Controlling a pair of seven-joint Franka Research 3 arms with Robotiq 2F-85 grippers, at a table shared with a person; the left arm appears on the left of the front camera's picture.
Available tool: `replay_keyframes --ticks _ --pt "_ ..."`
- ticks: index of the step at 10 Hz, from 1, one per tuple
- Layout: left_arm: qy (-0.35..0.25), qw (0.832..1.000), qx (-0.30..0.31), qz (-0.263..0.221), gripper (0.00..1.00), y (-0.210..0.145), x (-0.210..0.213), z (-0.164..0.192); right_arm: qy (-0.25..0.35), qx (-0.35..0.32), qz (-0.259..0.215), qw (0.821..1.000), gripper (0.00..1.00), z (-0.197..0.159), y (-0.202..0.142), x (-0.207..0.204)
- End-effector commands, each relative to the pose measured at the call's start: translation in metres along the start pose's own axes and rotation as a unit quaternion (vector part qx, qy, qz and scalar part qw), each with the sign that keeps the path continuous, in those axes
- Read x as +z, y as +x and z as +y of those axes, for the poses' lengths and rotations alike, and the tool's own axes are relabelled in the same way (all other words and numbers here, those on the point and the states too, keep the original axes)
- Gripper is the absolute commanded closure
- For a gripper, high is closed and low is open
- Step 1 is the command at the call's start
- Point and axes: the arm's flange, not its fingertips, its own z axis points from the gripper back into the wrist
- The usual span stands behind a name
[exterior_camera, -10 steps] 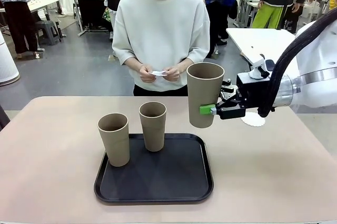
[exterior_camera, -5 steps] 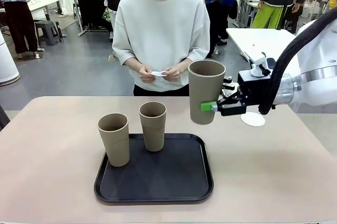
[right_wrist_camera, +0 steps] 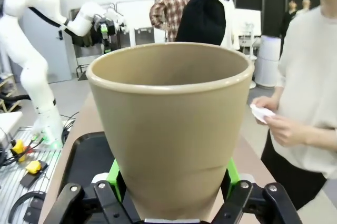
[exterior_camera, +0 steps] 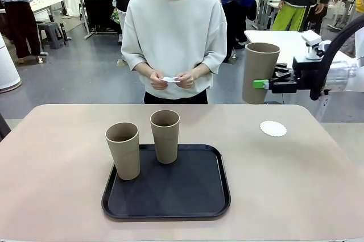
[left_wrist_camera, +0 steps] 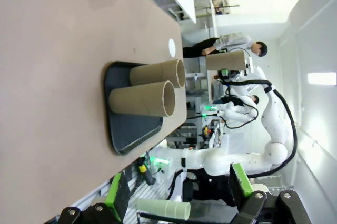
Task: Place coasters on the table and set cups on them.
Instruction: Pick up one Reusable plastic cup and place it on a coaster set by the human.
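Tall tan cup (exterior_camera: 259,63) (matte, tapered)

two cups (exterior_camera: 123,150) on tray (exterior_camera: 187,196) crowd centre-left — table (exterior_camera: 296,179) right of tray open, coaster (exterior_camera: 273,128) lying flat there

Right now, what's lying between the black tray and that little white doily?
Nothing. In the front view, bare table runs from the tray to the doily.
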Motion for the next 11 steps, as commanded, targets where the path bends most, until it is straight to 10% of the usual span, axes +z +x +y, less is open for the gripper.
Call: replay_keyframes --ticks 1,11 --pt "-0.006 1.000 -0.004 -0.002 0.00 -0.001 0.001 -0.002 0.034 -0.024 0.003 0.999 0.17 -0.011 0.008 0.021" --pt "-0.006 1.000 -0.004 -0.002 0.00 -0.001 0.001 -0.002 0.058 -0.016 0.034 0.998 0.17 -0.015 0.002 0.065"
